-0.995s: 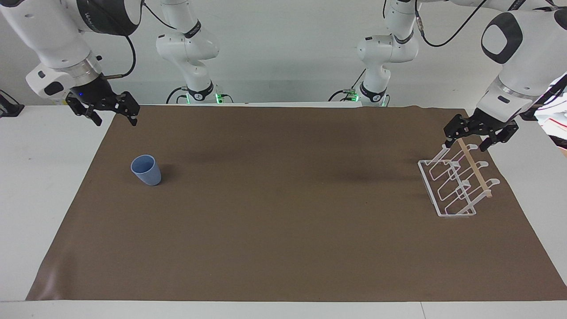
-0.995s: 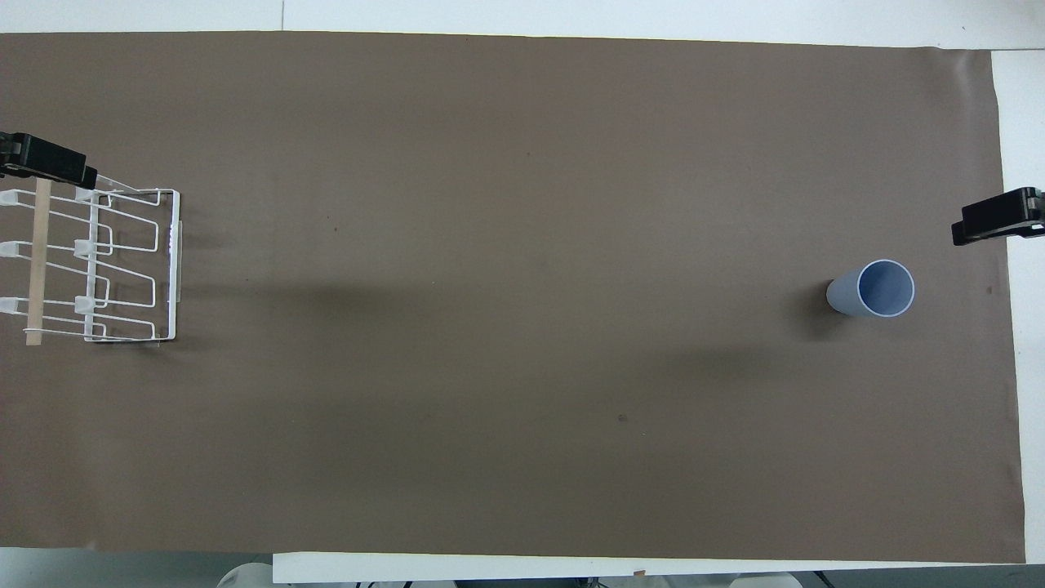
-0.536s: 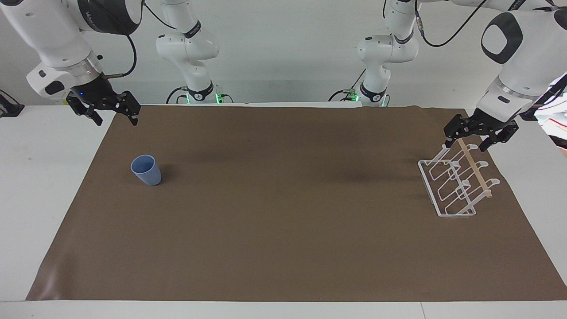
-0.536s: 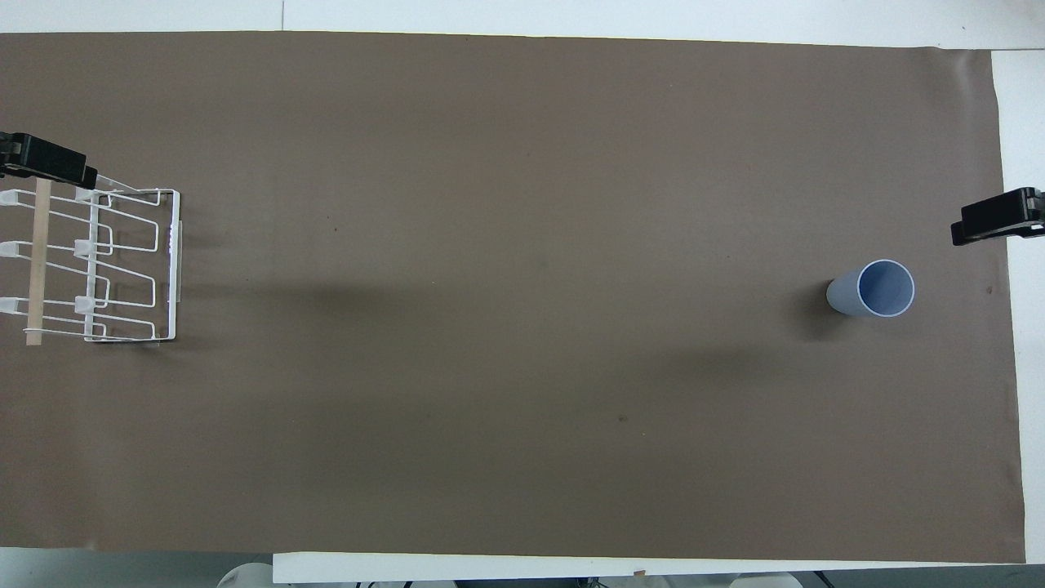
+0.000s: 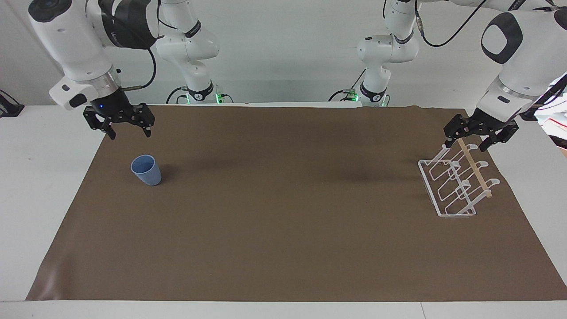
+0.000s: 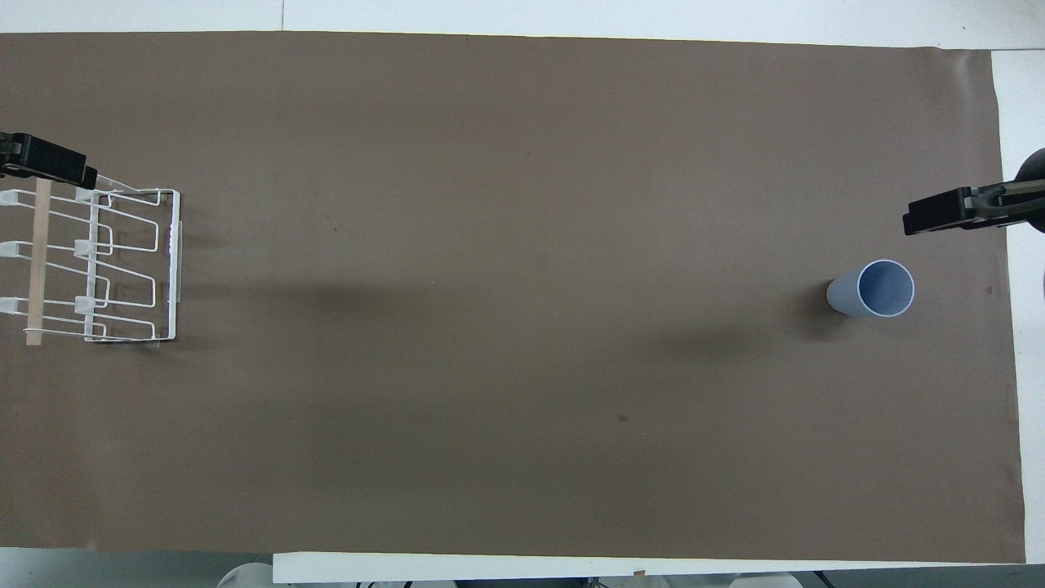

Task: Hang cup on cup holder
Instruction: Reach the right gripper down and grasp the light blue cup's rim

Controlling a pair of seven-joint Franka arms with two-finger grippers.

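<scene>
Facing view: The cup (image 5: 145,169) stands upright, mouth up, on the brown mat (image 5: 283,230) that covers the tabletop (image 5: 40,177), toward the right arm's end. The right end effector (image 5: 128,131) hangs in the air over the mat's edge on the robots' side of the cup, apart from it. Its fingers point down and are spread, with nothing between them. The holder (image 5: 452,184) stands on the mat toward the left arm's end, well apart from the cup. Its wire prongs slope up from the base, and a wooden rod (image 5: 475,167) runs across their upper ends. The left end effector (image 5: 468,144) hangs over the robot-side end of the holder, fingers spread, with the end of the rod below them. Whether the fingers touch the rod cannot be told. No grasp is shown.

Overhead view: The cup (image 6: 872,288) shows its open mouth and leans away from the lens only by perspective. One finger of the right end effector (image 6: 951,211) enters from the edge of the view, over the mat (image 6: 522,408) just beside the cup. The holder (image 6: 98,265) lies at the other edge, with the rod (image 6: 37,261) crossing its prongs. A finger of the left end effector (image 6: 49,160) lies over the holder's corner.
</scene>
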